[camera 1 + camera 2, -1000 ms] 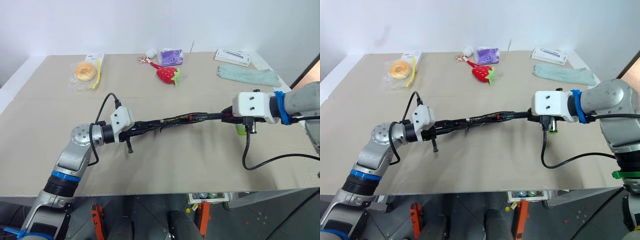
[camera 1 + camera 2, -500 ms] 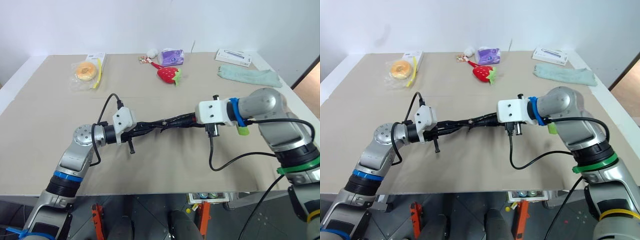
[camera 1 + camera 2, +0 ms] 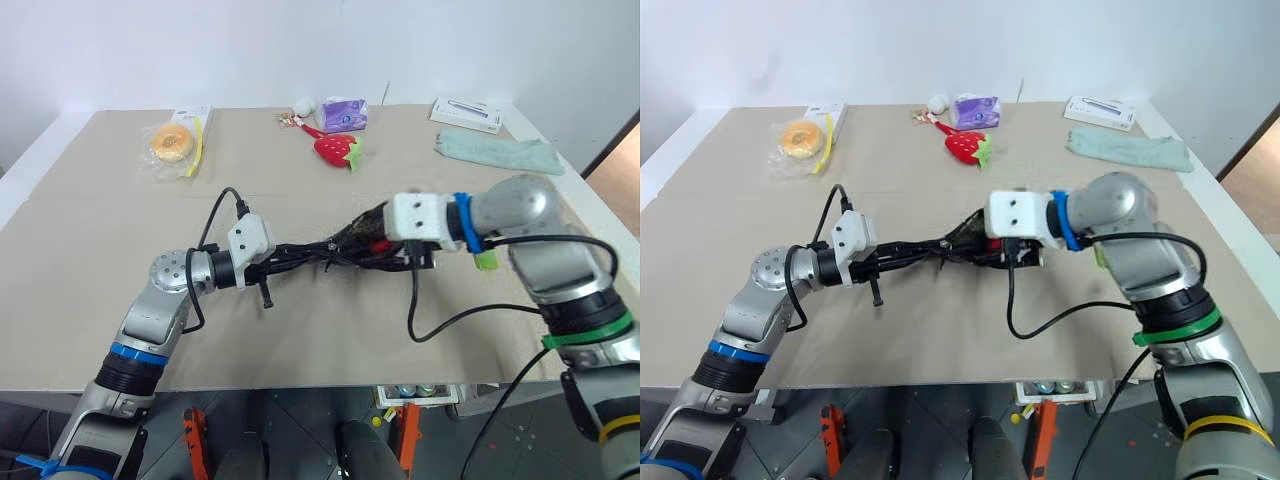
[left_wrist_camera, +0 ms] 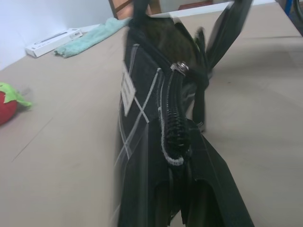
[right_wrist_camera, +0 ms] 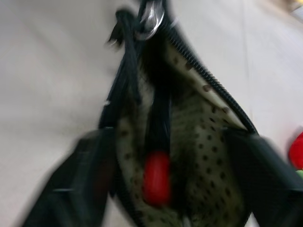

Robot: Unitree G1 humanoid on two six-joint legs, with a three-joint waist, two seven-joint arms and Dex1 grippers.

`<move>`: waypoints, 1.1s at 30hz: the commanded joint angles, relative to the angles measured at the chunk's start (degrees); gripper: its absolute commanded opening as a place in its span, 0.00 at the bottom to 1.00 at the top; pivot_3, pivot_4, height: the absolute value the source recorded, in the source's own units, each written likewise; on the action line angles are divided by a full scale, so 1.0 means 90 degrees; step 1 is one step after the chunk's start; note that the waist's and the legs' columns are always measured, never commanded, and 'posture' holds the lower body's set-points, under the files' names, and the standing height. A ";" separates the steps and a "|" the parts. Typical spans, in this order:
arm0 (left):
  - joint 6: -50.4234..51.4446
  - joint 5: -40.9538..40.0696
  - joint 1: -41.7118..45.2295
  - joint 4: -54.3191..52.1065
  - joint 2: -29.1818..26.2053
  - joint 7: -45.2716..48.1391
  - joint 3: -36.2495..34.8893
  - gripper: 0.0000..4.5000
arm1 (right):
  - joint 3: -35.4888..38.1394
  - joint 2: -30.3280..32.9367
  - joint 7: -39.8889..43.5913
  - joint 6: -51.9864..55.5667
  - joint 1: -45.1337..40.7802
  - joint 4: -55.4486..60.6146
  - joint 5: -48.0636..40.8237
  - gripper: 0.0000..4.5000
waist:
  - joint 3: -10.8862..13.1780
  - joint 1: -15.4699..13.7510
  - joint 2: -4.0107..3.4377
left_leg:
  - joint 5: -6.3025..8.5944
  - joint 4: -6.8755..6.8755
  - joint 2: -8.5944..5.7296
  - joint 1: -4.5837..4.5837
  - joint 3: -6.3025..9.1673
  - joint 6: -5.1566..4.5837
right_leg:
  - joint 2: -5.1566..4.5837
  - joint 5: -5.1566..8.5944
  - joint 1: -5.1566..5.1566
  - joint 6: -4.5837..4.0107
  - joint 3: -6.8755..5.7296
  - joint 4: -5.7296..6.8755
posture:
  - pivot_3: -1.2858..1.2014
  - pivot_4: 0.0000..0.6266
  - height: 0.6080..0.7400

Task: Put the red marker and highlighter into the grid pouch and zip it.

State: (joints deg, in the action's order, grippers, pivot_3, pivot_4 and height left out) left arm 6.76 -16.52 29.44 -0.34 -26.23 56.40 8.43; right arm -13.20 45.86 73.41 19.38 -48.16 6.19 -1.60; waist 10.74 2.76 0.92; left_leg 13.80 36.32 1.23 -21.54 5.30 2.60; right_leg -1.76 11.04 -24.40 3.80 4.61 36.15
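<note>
Flat black fabric grid pouch with thin white lines (image 3: 335,250) hangs just above the beige table (image 3: 100,250), mid-table, stretched between both arms, mouth gaping toward the right end. Right wrist view looks into its spotted lining: slim black red marker with bright red cap (image 5: 156,182) sits in the opening, cap end nearest the camera. Short chunky light-green highlighter (image 3: 486,260) lies on the table just right of the right wrist, mostly hidden by it.

My read: marker insertion is finishing, highlighter is next. Do it well by keeping the pouch taut and the mouth wide, confirming the marker has slid fully in, then reaching for the highlighter without tipping the pouch.

Left gripper (image 3: 272,266) is clamped tight on the pouch's left end beside the zipper (image 4: 171,118). Right gripper (image 3: 980,245) sits at the pouch mouth; its black fingers (image 5: 262,175) stand spread wide either side of the opening, nothing pinched, marker between them looks released.

Far side: red strawberry toy (image 3: 337,149), pale teal folded cloth (image 3: 497,151).
</note>
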 commanded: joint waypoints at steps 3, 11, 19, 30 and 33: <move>0.0027 -0.0157 0.0005 -0.0289 -0.0001 -0.0118 -0.0239 0.00 | 0.1081 0.0491 -0.0456 0.1282 -0.0091 0.0151 -0.0488 0.98 | 0.0000 -0.0002 0.0000 | 0.0000 0.0001 0.0000 0.0000 0.0000 0.0000 | 0.0000 0.0000 0.0001 -0.0001 0.0000 0.0000 | 0.52 0.24 1.00; 0.0054 -0.0196 -0.0035 -0.0286 0.0032 -0.0172 -0.0255 0.00 | 0.1846 0.0357 -0.2905 0.3668 0.0338 -0.1440 0.0035 0.98 | -0.0003 0.0004 0.0005 | 0.0000 0.0006 0.0001 0.0005 -0.0006 -0.0001 | 0.0002 -0.0004 0.0003 -0.0005 0.0004 0.0002 | 0.52 0.24 1.00; 0.0073 -0.0192 0.0008 -0.0270 0.0031 -0.0129 -0.0246 0.00 | 0.2303 -0.0219 -0.4474 0.3776 0.0744 -0.2569 0.0083 0.98 | 0.0004 0.0024 -0.0007 | 0.0001 0.0006 -0.0004 0.0003 -0.0033 -0.0003 | 0.0001 -0.0010 -0.0005 0.0004 0.0032 0.0001 | 0.52 0.24 1.00; 0.0138 -0.0197 -0.0039 -0.0375 -0.0010 -0.0130 -0.0259 0.00 | 0.2171 -0.0307 -0.4614 0.3690 0.0835 -0.3149 -0.0125 0.79 | 0.0004 0.0019 -0.0007 | 0.0000 0.0010 -0.0004 0.0006 -0.0042 -0.0003 | 0.0002 -0.0015 0.0000 0.0016 0.0043 -0.0001 | 0.52 0.24 1.00; 0.0133 -0.0192 -0.0031 -0.0361 -0.0001 -0.0143 -0.0261 0.00 | 0.2102 -0.0210 -0.4506 0.3527 0.0807 -0.3179 -0.0126 0.46 | 0.0004 0.0019 -0.0007 | 0.0000 0.0010 -0.0004 0.0006 -0.0042 -0.0003 | 0.0002 -0.0015 0.0000 0.0016 0.0042 -0.0001 | 0.52 0.24 1.00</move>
State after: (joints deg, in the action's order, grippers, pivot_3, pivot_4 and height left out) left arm 7.98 -17.63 28.83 -1.06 -25.84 55.37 7.26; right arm 5.52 42.47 32.48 52.03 -40.56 -22.77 -2.95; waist 10.78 2.94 0.86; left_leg 13.81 36.41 1.19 -21.49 4.92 2.56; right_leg -1.74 10.90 -24.39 3.95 5.00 36.14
